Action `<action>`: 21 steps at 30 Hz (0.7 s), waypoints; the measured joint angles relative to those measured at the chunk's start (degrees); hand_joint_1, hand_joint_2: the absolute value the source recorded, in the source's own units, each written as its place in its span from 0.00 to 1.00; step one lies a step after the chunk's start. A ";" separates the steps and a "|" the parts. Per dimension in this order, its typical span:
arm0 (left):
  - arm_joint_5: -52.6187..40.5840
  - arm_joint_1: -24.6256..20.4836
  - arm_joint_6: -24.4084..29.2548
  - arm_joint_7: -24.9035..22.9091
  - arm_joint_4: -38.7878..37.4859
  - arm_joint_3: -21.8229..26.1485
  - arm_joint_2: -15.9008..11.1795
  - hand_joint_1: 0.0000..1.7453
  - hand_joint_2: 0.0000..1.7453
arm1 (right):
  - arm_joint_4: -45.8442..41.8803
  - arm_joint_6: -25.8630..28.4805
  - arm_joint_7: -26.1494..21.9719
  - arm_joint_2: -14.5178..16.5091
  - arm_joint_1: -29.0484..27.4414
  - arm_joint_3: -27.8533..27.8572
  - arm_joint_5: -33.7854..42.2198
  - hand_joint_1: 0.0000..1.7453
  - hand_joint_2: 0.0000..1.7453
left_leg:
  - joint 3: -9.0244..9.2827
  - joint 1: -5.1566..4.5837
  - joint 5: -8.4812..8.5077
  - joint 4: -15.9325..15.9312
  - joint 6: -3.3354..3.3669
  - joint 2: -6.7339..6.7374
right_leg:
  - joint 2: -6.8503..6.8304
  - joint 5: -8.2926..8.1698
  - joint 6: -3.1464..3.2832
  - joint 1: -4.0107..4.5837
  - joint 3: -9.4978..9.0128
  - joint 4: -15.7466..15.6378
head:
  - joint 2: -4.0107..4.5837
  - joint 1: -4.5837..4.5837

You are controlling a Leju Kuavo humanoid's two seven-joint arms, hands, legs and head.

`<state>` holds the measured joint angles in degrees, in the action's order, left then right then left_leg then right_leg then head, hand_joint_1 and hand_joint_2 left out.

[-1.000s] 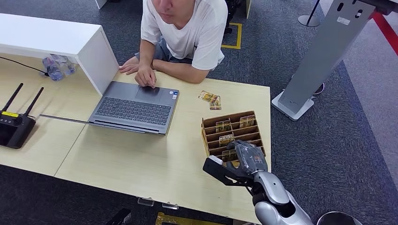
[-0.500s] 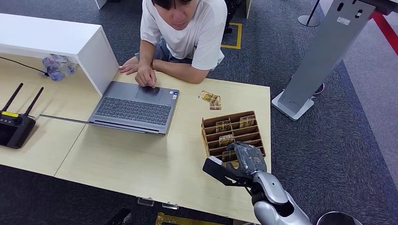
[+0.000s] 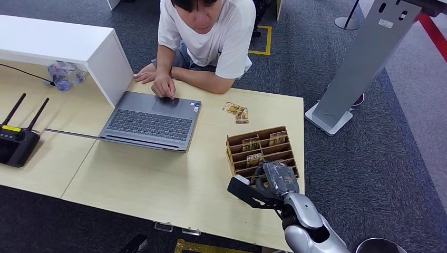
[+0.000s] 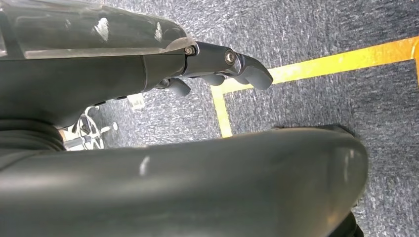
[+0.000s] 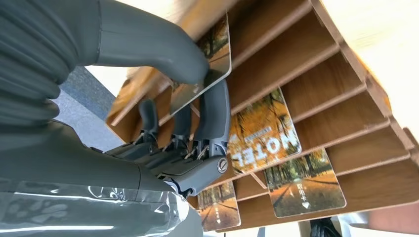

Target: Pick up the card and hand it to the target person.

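A wooden card holder [image 3: 259, 148] stands on the table's right side with several autumn-picture cards in its slots. My right hand [image 3: 278, 179] sits at its near end. In the right wrist view the thumb [image 5: 163, 52] and a finger [image 5: 213, 111] pinch one card [image 5: 210, 61] at a slot of the holder [image 5: 316, 74]. Other cards [image 5: 262, 132] lean in the slots beside it. The person [image 3: 206, 37] in a white shirt leans on the table's far edge, one hand on the laptop. My left hand [image 4: 222, 61] hangs over the carpet, holding nothing.
An open laptop [image 3: 150, 120] lies mid-table, and two loose cards [image 3: 237, 112] lie beyond the holder. A black remote controller and a white shelf box [image 3: 63, 45] stand on the left. A grey stand [image 3: 363, 63] rises past the table's right edge [image 3: 303, 158].
My right hand has drawn slightly back toward me at the holder's near end, and the holder has shifted a little with it. The person's head has dipped lower.
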<state>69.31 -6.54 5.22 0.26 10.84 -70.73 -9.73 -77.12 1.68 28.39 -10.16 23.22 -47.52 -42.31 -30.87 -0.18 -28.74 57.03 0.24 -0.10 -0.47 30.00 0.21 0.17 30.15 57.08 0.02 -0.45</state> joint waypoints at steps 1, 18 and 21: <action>0.00 0.00 0.00 0.00 0.00 0.00 0.00 0.00 0.00 | 0.02 0.00 -0.01 0.01 0.01 0.00 0.01 0.87 1.00 | 0.00 0.00 0.00 0.00 0.00 0.00 | 0.00 0.00 0.00 0.00 0.00 0.00 | 0.00 0.00; 0.00 0.00 0.02 -0.01 0.00 0.00 0.00 0.00 0.00 | 0.03 0.00 -0.13 0.21 0.15 0.00 0.19 1.00 1.00 | 0.04 0.00 0.02 0.00 0.01 0.00 | 0.00 0.00 0.00 0.00 -0.03 0.00 | 0.00 -0.01; -0.36 0.00 0.08 -0.07 0.00 -0.03 0.00 0.00 0.00 | 0.03 0.00 -0.13 0.21 0.17 0.00 0.38 1.00 1.00 | 0.04 0.00 0.02 0.00 0.01 0.00 | 0.00 0.00 0.00 0.00 -0.03 0.00 | 0.00 -0.01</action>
<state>68.95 -6.54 5.30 0.19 10.84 -70.76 -9.73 -77.09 1.68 28.26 -9.94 23.39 -47.52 -41.93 -30.83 -0.18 -28.73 57.03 0.25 -0.10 -0.46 29.99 0.21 0.17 30.12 57.09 0.02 -0.46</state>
